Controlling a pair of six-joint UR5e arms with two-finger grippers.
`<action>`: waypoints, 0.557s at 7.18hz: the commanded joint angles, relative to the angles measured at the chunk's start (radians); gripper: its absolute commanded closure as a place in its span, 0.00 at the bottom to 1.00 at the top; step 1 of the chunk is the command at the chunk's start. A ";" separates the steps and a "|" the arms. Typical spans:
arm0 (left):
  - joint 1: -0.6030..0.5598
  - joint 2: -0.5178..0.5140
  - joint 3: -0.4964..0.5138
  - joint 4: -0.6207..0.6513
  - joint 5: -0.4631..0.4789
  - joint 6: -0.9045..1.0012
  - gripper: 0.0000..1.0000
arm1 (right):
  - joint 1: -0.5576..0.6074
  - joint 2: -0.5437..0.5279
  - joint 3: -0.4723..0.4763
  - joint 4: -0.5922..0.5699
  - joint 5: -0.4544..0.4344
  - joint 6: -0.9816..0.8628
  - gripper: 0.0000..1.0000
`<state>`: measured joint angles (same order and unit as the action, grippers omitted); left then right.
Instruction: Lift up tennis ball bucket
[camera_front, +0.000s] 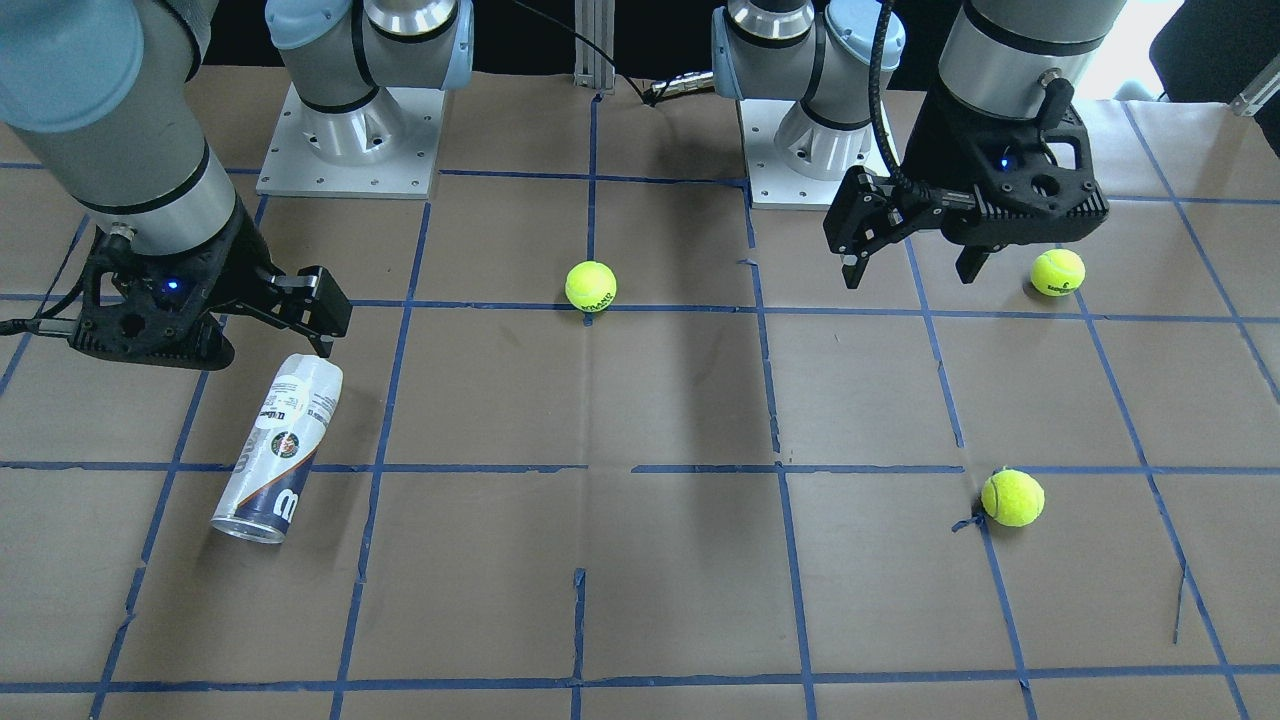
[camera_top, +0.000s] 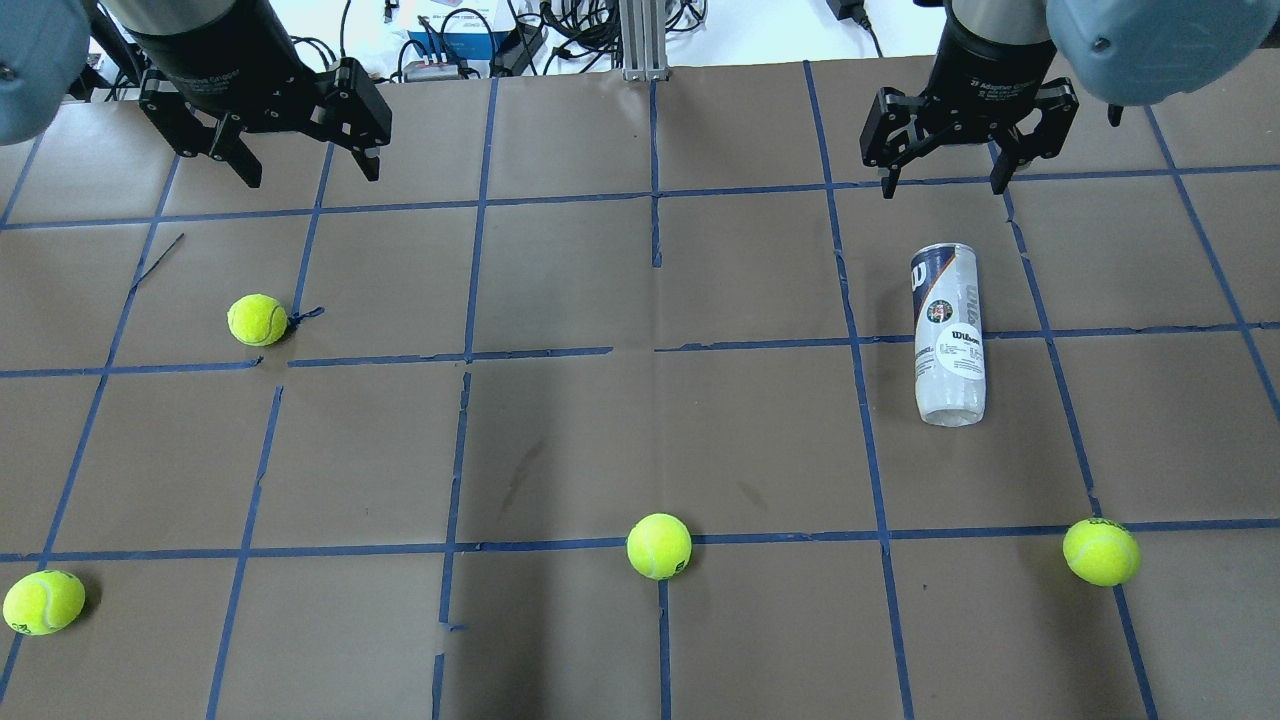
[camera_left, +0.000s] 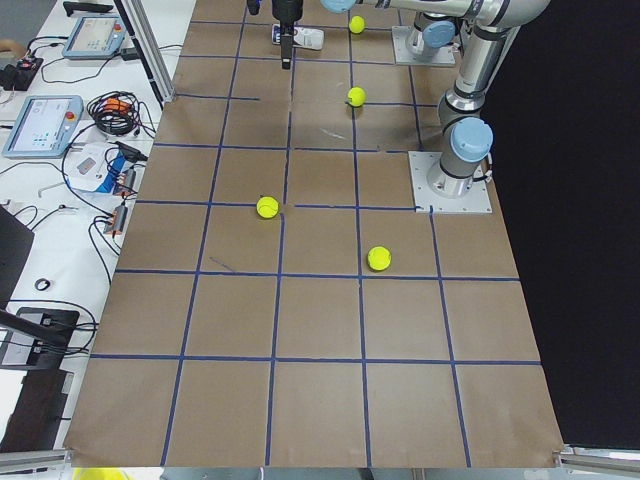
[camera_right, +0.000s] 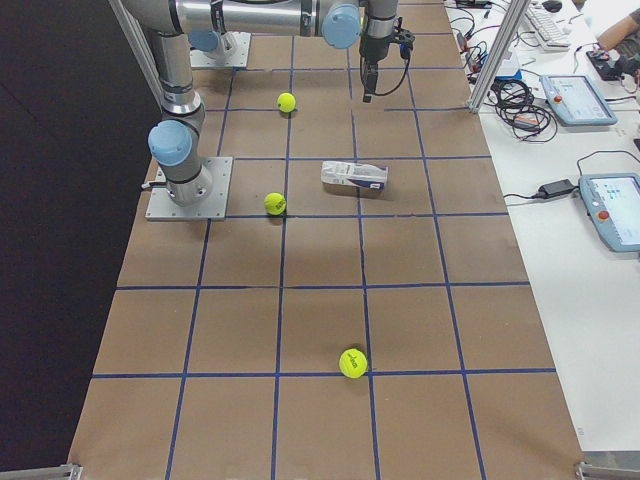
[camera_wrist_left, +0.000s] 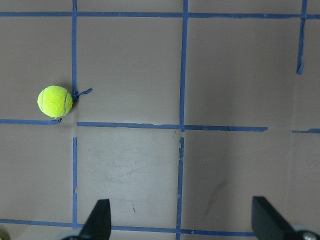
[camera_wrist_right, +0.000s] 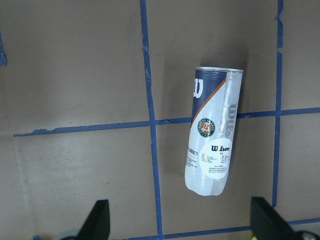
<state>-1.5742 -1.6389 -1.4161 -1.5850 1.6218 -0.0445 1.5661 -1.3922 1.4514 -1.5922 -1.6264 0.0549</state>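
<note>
The tennis ball bucket (camera_top: 948, 335) is a clear can with a white and navy Wilson label. It lies on its side on the brown table, on my right side, with its silvery rim end pointing away from me. It also shows in the front view (camera_front: 278, 447) and in the right wrist view (camera_wrist_right: 212, 137). My right gripper (camera_top: 943, 188) is open and empty. It hovers above the table near the can and does not touch it. My left gripper (camera_top: 311, 175) is open and empty, high over the far left of the table.
Several yellow-green tennis balls lie loose on the table: one under my left arm (camera_top: 257, 320), one near the middle front (camera_top: 659, 546), one at the right front (camera_top: 1101, 552) and one at the left front (camera_top: 43, 602). Blue tape lines grid the brown paper.
</note>
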 joint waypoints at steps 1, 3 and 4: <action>-0.001 -0.001 -0.003 0.000 0.000 0.000 0.00 | 0.000 0.002 0.003 -0.002 0.000 -0.001 0.00; -0.001 0.001 -0.003 0.000 0.000 0.000 0.00 | -0.012 0.028 0.042 -0.079 -0.001 -0.013 0.00; -0.003 0.001 -0.001 0.000 0.000 0.000 0.00 | -0.043 0.030 0.084 -0.110 -0.016 -0.026 0.00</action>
<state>-1.5755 -1.6386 -1.4184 -1.5846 1.6215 -0.0445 1.5502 -1.3716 1.4925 -1.6536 -1.6305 0.0402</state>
